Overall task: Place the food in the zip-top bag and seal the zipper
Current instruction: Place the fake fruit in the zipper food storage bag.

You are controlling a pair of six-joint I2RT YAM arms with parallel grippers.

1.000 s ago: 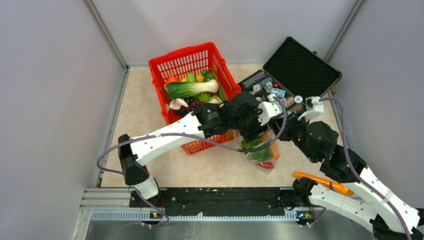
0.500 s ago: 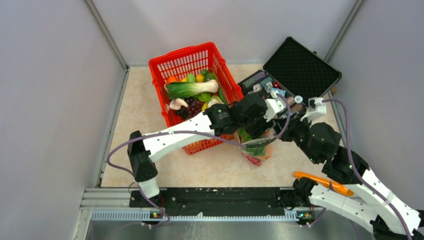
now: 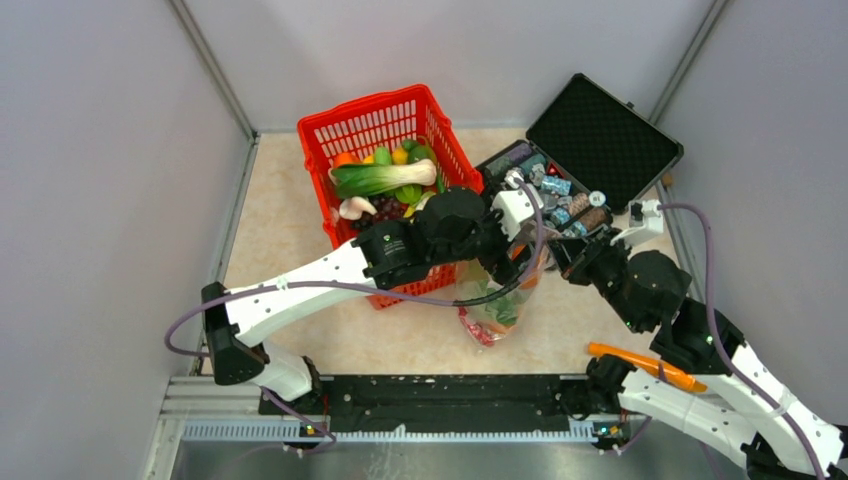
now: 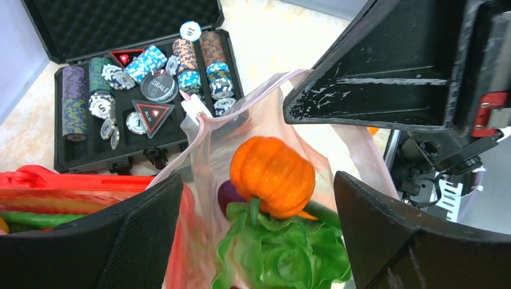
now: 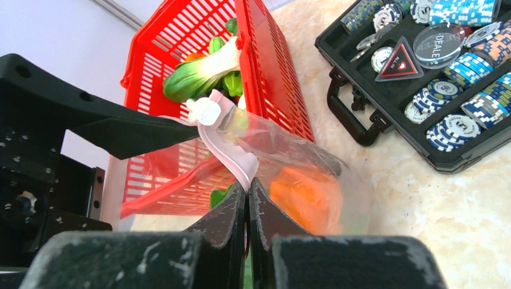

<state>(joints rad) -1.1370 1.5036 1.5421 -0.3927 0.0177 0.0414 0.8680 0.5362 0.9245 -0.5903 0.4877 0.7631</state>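
Note:
The clear zip-top bag (image 3: 490, 305) hangs beside the red basket, holding food: a small orange pumpkin (image 4: 274, 171) on green lettuce (image 4: 289, 253), with something red at the bottom. My right gripper (image 5: 247, 183) is shut on the pinkish zipper strip (image 5: 226, 144) at the bag's mouth, just below the white slider (image 5: 205, 111). In the top view the right gripper (image 3: 553, 250) is on the bag's right. My left gripper (image 4: 258, 180) is wide open, its jaws on either side of the bag's upper part without pinching it. It also shows in the top view (image 3: 512, 250).
The red lattice basket (image 3: 340, 130) with more toy vegetables stands left of the bag. An open black case (image 3: 600, 130) of poker chips lies at the back right. An orange elongated object (image 3: 645, 365) lies by the right arm's base. Grey walls enclose the table.
The left gripper has moved up a little. The bag now hangs further left. The right gripper has kept its hold on the zipper strip.

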